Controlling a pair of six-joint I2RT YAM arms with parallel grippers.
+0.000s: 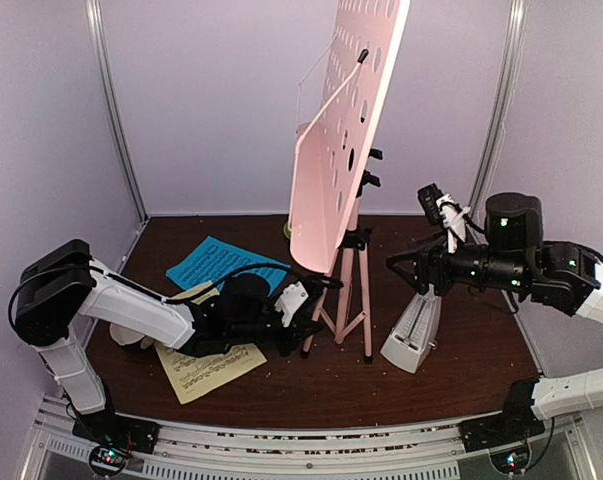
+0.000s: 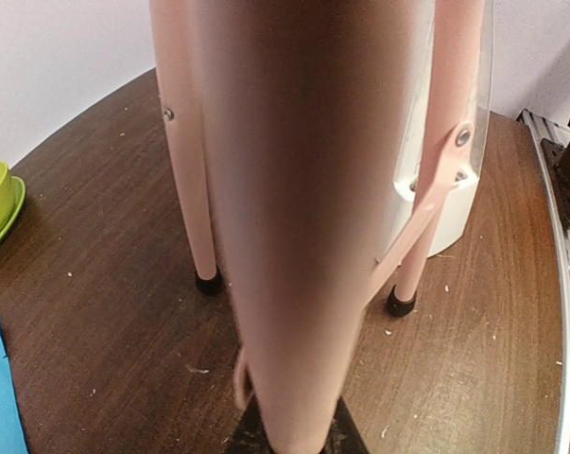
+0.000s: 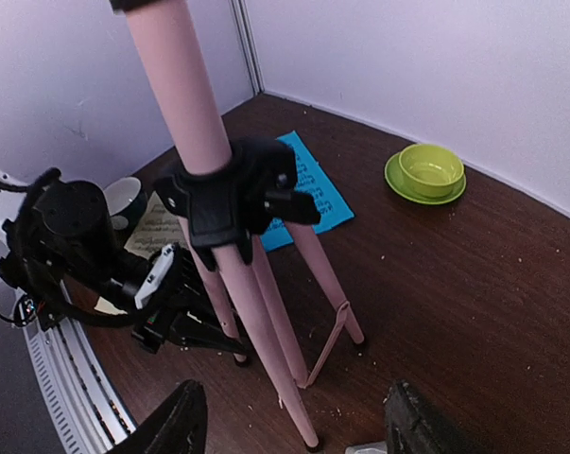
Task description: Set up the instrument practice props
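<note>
Pink music stand (image 1: 346,130) upright, post vertical, left tool (image 2: 294,437) clamping a leg (image 2: 285,236), right tool (image 3: 294,426) spread, empty

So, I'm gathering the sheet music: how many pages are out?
2: blue page lies left of the stand; yellow page nearer, partly under the left arm. The arm may hide more.

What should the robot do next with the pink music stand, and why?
Probably ease the right gripper forward and close it on the pole of the pink music stand, below the black collar. Its jaws stand open and empty, facing the stand, while the left gripper is clamped low on one leg. A second, higher hold would likely steady the tall stand.
</note>
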